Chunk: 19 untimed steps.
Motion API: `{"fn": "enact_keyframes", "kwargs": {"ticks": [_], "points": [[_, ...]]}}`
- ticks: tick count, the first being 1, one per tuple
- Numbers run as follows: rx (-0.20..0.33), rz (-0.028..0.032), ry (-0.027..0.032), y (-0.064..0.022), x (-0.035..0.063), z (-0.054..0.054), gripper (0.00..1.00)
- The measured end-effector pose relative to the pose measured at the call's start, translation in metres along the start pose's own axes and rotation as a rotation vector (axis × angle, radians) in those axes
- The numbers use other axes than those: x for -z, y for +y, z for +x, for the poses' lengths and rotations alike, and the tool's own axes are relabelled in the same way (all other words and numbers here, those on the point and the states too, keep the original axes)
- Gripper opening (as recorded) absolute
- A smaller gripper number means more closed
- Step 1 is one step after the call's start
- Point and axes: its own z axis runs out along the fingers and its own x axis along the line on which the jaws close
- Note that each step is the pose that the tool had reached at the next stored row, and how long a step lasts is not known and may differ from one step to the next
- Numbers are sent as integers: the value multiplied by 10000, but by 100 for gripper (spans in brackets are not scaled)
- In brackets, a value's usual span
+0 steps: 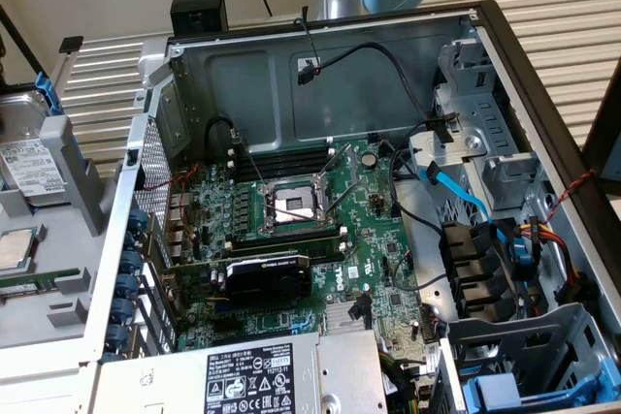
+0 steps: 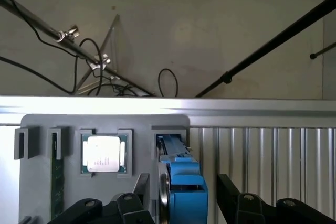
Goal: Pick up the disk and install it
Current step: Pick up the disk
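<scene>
Wrist view: disk [image 2: 185,203] stands between spread claw [image 2: 181,182].

Beige wall [image 2: 220,19], slatted metal tabletop [image 1: 558,7]

So the disk [image 2: 181,195] sits on edge in a slot of the parts tray [image 2: 52,121], right between the spread fingers of the gripper [image 2: 181,179]. The processor chip [image 2: 103,153] lies flat in the next pocket off to one side of the gripper, and a memory stick [image 2: 56,177] stands further out past it. The tray itself sits just beside the open computer case [image 1: 340,94].
</scene>
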Motion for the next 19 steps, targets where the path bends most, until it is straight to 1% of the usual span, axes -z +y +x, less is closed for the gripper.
{"fn": "enact_keyframes", "kwargs": {"ticks": [5,9,12,16,17,19], "points": [[-200,12,6,0,0,1,62],[-265,15,9,0,-2,0,62],[-268,18,46,0,-4,1,62],[-269,16,56,0,-3,0,62],[-268,17,56,-1,-4,0,60],[-269,17,62,-1,-4,0,60]]}}
